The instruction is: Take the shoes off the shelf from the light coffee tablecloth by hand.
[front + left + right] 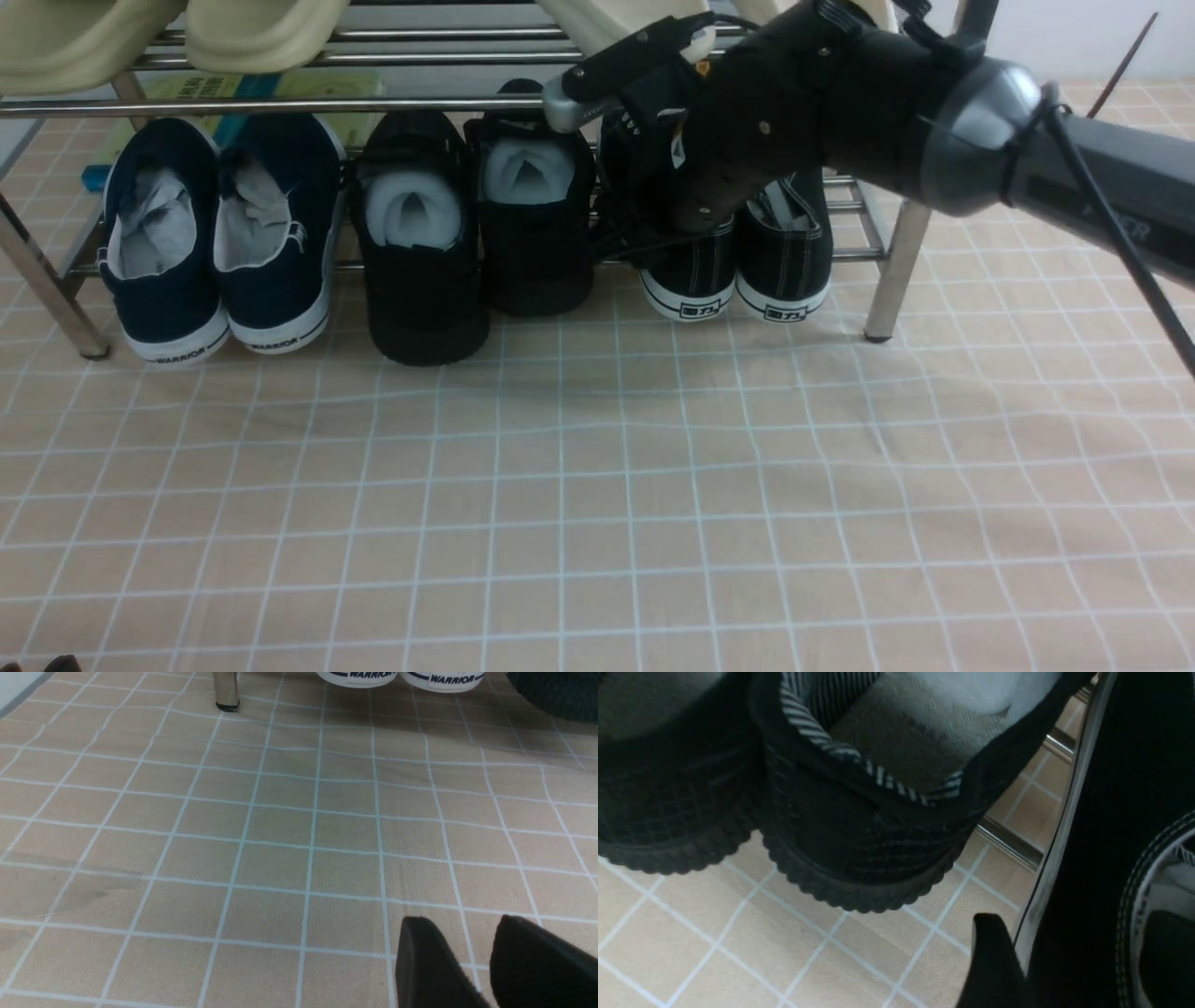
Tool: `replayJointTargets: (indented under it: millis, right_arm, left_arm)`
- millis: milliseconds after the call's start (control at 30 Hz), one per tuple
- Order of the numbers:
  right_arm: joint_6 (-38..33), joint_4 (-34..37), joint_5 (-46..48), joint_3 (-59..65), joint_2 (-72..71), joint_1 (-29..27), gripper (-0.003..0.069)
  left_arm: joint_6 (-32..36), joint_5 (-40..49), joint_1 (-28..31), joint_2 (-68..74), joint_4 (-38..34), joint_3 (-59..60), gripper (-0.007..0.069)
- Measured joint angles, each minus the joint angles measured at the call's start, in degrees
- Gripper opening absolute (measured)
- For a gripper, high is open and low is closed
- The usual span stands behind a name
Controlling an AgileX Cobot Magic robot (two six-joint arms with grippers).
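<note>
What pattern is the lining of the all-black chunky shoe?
The lining is black-and-white striped; right wrist view shows it best.

- shelf (280, 105): smooth chrome metal tubes, mirror-bright.
- light coffee tablecloth (597, 485): matt woven cloth with a fine grain, slightly wrinkled.
- shoes (784, 247), at the right: matt black canvas, white stitching, smooth white rubber soles.
- navy slip-ons (275, 233), at the left: matt cloth, smooth white rubber soles, crumpled paper inside.
- all-black chunky shoes (425, 280), in the middle: matt mesh-textured uppers, ridged rubber soles, white paper stuffing.
- right arm (822, 103): matt black plastic casing; grey joint with a dull sheen.
- left gripper (467, 926): matt black, faintly fuzzy surface.
</note>
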Motion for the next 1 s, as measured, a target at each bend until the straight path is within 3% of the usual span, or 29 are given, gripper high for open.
replayJointTargets:
  millis: [100,167,333,400,700,1000]
  right_arm:
    - [0.1,-0.9,-0.1,0.0,0.5,0.0,0.0389]
    - [0.2,-1.0,-0.2,0.0,0.8,0.0,0.0320]
    - [0.4,-1.8,0.2,0.0,0.7,0.0,0.0034]
    - [0.5,-1.5,0.9,0.0,0.1,0.1,0.0005]
    - [0.5,1.3,10.7,0.0,-7.2,2.4,0.0004]
    - [0.5,4.0,28.3,0.0,-18.5,6.7,0.0006]
  left_arm:
    - [0.0,0.0,0.0,0.0,0.0,0.0,0.0242]
    - [0.0,0.0,0.0,0.0,0.0,0.0,0.0242]
    - [0.0,0.0,0.0,0.0,0.0,0.0,0.0242]
    - [0.0,0.0,0.0,0.0,0.0,0.0,0.0242]
    - [0.0,0.0,0.0,0.0,0.1,0.0,0.0242]
    - [0.0,0.0,0.0,0.0,0.1,0.0,0.0242]
